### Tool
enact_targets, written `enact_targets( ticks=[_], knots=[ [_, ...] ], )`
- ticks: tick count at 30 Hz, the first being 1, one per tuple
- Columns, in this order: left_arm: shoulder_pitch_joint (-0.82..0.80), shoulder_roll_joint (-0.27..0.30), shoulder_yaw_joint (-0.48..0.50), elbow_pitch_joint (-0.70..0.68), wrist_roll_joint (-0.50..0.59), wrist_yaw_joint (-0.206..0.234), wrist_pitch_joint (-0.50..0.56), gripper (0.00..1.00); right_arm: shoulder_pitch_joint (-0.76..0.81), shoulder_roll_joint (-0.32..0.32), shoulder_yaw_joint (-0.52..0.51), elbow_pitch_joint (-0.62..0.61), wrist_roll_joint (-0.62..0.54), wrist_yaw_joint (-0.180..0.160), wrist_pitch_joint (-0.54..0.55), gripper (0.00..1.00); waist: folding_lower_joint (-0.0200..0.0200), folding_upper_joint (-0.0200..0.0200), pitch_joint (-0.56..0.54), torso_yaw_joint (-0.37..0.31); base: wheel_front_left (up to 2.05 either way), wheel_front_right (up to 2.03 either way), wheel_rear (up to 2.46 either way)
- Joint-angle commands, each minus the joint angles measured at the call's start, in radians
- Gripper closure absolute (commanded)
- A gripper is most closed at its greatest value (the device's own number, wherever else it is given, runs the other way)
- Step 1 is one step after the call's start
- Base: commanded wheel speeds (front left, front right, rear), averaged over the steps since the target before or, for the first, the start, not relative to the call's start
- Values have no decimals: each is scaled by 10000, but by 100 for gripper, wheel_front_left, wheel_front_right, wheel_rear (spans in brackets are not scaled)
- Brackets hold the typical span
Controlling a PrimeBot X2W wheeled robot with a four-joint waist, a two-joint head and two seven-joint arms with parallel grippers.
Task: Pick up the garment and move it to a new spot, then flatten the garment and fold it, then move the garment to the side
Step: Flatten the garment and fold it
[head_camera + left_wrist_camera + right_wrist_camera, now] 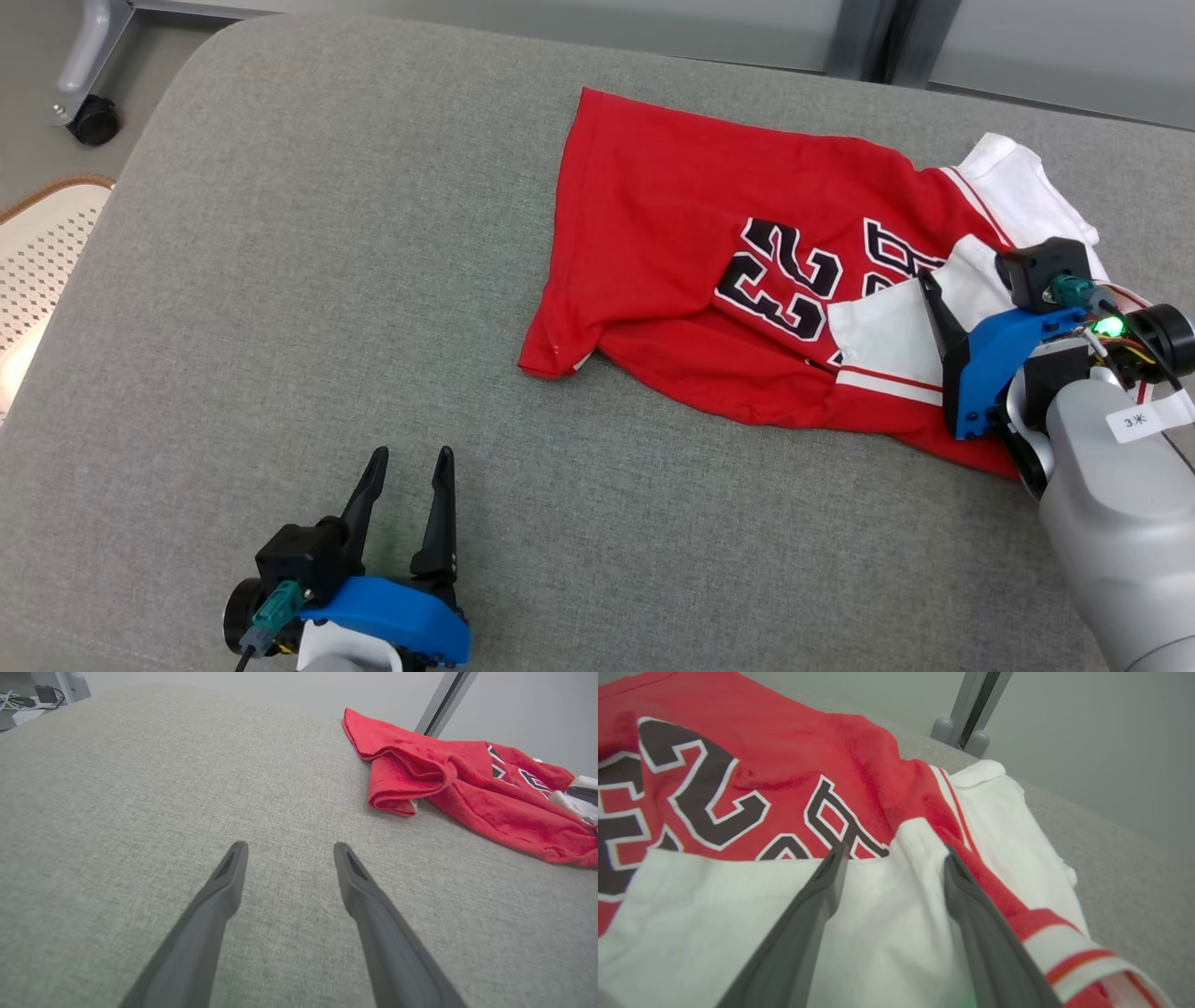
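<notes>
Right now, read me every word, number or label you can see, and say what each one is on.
"23": on the red shirt, large and black, upside down in the head view.
Black letters next to it: partly covered, unreadable.
"3" plus a star-like mark: on a white sticker on the right arm.

The jersey bears a black "23", upside down, at 3 o'clock in the head view. The letters beside it are partly hidden. A tag on the right forearm reads "3".
</notes>
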Motion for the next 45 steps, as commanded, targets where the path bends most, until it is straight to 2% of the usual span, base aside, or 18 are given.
enact_targets(
  ticks=[1,3,4,5,6,12,17,23,30,34,35,36,37,41,45],
  knots=[
    [-167,-1,-9,-46,22,-29,-43,0,-156,43,-32,125,-94,-3,-110,11,-1,0,-4,-3,0,0,0],
    [-161,-1,-27,-51,15,-29,-43,0,-227,46,-66,289,-179,-3,-205,55,-1,0,-13,5,0,0,0],
    [-157,-1,-35,-46,3,-30,-43,0,-249,56,-83,381,-208,-3,-245,71,-1,0,-20,13,0,0,0],
    [-154,0,-39,-34,-12,-30,-43,0,-268,56,-98,439,-256,-1,-318,95,-1,0,-30,22,0,0,0],
    [-148,-1,-42,-24,-26,-30,-43,0,-300,53,-147,488,-295,-3,-428,100,-1,0,-40,28,0,0,0],
    [44,-1,43,56,11,-30,-43,0,-322,172,-449,473,-660,-3,-1301,100,-1,0,-303,-14,0,0,0],
    [305,-3,204,84,113,-31,-43,0,276,438,-657,-297,-683,-3,-1657,100,-1,0,-857,-259,0,0,0],
    [695,-3,502,144,280,-30,-43,0,2101,761,-454,-2997,126,-3,-1667,100,-1,0,-1678,-874,0,0,0],
    [1200,-1,876,262,364,64,-43,0,5014,488,80,-5857,1312,-1,-1664,100,-1,0,-2536,-1664,0,0,0],
    [1474,-1,1008,298,321,135,-43,0,6652,244,471,-7069,1914,-1,-1665,100,-1,0,-2839,-2044,0,0,0],
    [1512,-1,1016,314,322,145,-43,0,7057,159,621,-7203,2060,-1,-1664,89,-1,0,-2874,-2111,0,0,0],
    [1540,2,1038,322,309,159,-43,0,7359,120,769,-7345,2296,-1,-1665,50,-1,0,-2903,-2178,0,0,0],
    [1570,-1,1031,332,301,154,-43,0,7679,50,925,-7416,2551,-1,-1665,0,-1,0,-2911,-2230,0,0,0],
    [1656,3,1013,347,312,151,-43,0,8376,-210,1038,-7626,3171,-1,-1666,0,-1,0,-2866,-2359,0,0,0],
    [1646,-1,1022,351,365,141,-43,0,8425,-252,581,-7598,3169,-1,-1666,0,-1,0,-2790,-2415,0,0,0]
  ],
)
